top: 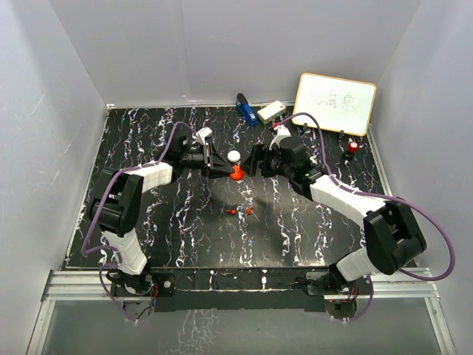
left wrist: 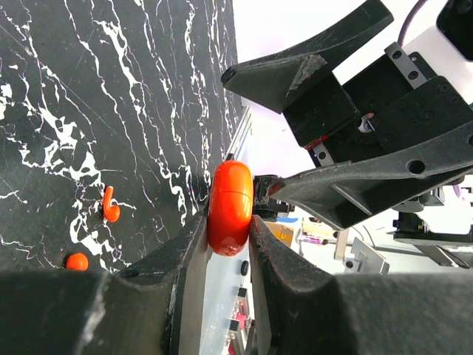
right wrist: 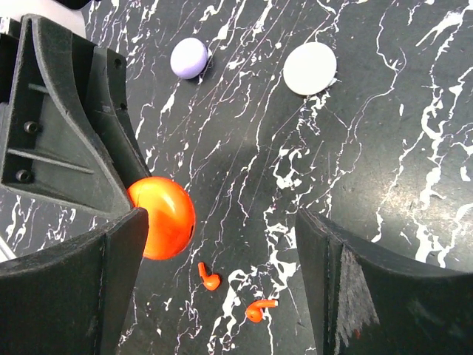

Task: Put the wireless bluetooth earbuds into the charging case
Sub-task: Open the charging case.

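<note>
Left gripper (left wrist: 229, 225) is clamped tight on the red case (left wrist: 230, 200), jaws nearly closed with the case held on edge between them. The left wrist view shows that squeeze plainly, where the top view gives only a red blob between the two arms. Right gripper (right wrist: 222, 222) stands spread wide, holding nothing. One of its fingers (right wrist: 81, 288) sits right against the side of the case, and whether it actually touches I cannot tell. On the near side of the case, two red earbuds (right wrist: 210, 278) lie loose on the table (right wrist: 384, 148), close together but apart, both outside the case. The right wrist view picks up a purple round case (right wrist: 189, 58) and a white disc (right wrist: 310, 68) lying near each other, well clear of the jaws; the top view does not show the purple one. From above, both arms meet at mid-table, a little toward the far side. Open black marbled surface runs all around the earbuds, left, right and near. Clutter sits at the far right: a whiteboard (top: 335, 103) leaning at the wall, a blue object (top: 244, 109), a small white box (top: 271, 112), a red-capped marker (top: 353, 148). White walls (top: 66, 111) close the left, far and right edges.
</note>
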Action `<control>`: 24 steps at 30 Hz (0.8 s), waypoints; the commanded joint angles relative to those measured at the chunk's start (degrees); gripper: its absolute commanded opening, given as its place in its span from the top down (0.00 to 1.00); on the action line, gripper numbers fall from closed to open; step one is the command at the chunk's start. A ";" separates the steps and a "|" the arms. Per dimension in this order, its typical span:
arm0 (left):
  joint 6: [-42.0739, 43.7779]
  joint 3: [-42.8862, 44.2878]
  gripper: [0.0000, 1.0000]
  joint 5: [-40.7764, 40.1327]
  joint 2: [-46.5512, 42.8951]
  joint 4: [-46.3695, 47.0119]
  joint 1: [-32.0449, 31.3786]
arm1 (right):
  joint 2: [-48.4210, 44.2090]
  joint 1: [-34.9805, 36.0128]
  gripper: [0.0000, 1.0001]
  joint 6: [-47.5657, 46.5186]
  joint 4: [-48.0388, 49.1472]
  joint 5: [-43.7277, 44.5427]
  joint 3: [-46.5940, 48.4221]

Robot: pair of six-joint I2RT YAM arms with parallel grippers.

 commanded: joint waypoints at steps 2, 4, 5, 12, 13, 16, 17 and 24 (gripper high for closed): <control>1.49 1.96 1.00 0.22 -3.67 -3.18 -0.20 | -1.02 0.43 0.21 -1.54 0.81 2.83 3.16; 1.56 2.01 1.00 0.05 -3.68 -3.40 -0.20 | -0.97 0.42 0.22 -1.71 0.49 2.97 3.34; 1.56 2.05 1.00 -0.01 -3.72 -3.46 -0.22 | -0.96 0.45 0.22 -1.76 0.41 2.96 3.39; 1.65 2.27 1.00 -1.05 -3.80 -3.94 -0.21 | -0.12 1.19 0.22 -1.82 0.10 3.13 2.83; 1.73 2.27 1.00 -1.21 -3.81 -3.98 -0.15 | -0.13 1.41 0.22 -1.82 0.10 3.15 2.71; 1.74 2.27 1.00 -1.51 -3.81 -4.03 -0.20 | 0.15 2.09 0.22 -1.66 0.23 3.33 2.63; 1.74 2.27 1.00 -1.49 -3.80 -3.99 -0.20 | 0.30 2.35 0.22 -1.65 0.27 3.52 2.63; 1.41 2.28 1.00 -1.83 -4.71 -3.97 -0.24 | 2.45 2.77 0.22 -1.44 0.19 5.24 2.24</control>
